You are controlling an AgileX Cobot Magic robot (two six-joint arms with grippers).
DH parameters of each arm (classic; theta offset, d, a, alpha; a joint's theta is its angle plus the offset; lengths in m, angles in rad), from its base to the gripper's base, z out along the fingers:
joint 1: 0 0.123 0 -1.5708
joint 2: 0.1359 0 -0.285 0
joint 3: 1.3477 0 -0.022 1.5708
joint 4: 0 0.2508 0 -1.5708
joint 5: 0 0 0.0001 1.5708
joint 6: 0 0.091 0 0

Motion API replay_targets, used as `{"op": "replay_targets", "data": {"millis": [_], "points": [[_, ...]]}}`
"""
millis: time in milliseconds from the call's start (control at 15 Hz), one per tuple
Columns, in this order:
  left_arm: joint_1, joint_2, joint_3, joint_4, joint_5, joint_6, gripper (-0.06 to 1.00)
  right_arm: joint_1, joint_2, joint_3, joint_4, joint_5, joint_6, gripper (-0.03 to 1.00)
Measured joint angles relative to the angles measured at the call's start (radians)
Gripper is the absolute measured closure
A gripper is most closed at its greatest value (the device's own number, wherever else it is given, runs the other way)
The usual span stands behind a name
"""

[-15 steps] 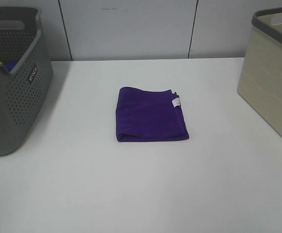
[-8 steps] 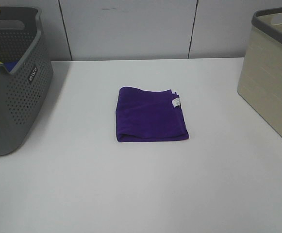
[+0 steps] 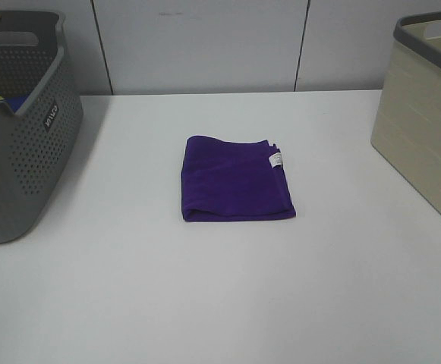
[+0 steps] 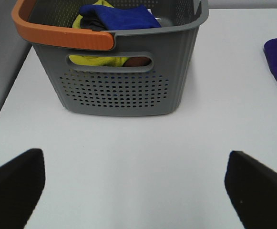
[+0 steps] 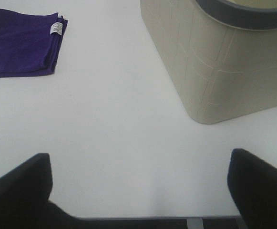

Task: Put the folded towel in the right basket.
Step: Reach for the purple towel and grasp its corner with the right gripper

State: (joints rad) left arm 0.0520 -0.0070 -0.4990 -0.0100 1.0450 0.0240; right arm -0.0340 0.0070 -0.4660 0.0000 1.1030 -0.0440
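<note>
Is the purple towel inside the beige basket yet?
No, the purple towel lies flat on the white table, apart from the beige basket.

Soft, even light falls from above, fairly bright, on the white table point(image 3: 205, 303), with no glare spots. Ahead of the left pincer point(image 4: 135, 183) the grey basket point(image 4: 114, 90) is sharp and lays a faint, soft-edged shadow at its foot. The table dulls to grey between that pincer's fingers point(image 4: 14, 188), which are near-black, featureless and blurred at the edges. Ahead of the right pincer point(image 5: 138, 186) the beige basket point(image 5: 214, 67) is crisp, its shadow barely visible. The towel point(image 5: 24, 43), ahead and to that pincer's left, looks deep and slightly noisy. Basket walls lean outward in both wrist views.
</note>
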Motion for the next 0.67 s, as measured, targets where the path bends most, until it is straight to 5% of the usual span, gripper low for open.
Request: {"op": "replay_targets", "data": {"millis": [267, 467, 667], "points": [[0.0, 0.0, 0.0, 0.0, 0.0, 0.0, -0.05, 0.0, 0.505, -0.27, 0.082, 0.101, 0.005, 0.01], [0.0, 0.0, 0.0, 0.0, 0.0, 0.0, -0.05, 0.0, 0.965, -0.559, 0.159, 0.108, 0.005, 0.01], [0.0, 0.0, 0.0, 0.0, 0.0, 0.0, -0.05, 0.0, 1.221, -0.677, 0.283, 0.104, -0.007, 0.01]]}}
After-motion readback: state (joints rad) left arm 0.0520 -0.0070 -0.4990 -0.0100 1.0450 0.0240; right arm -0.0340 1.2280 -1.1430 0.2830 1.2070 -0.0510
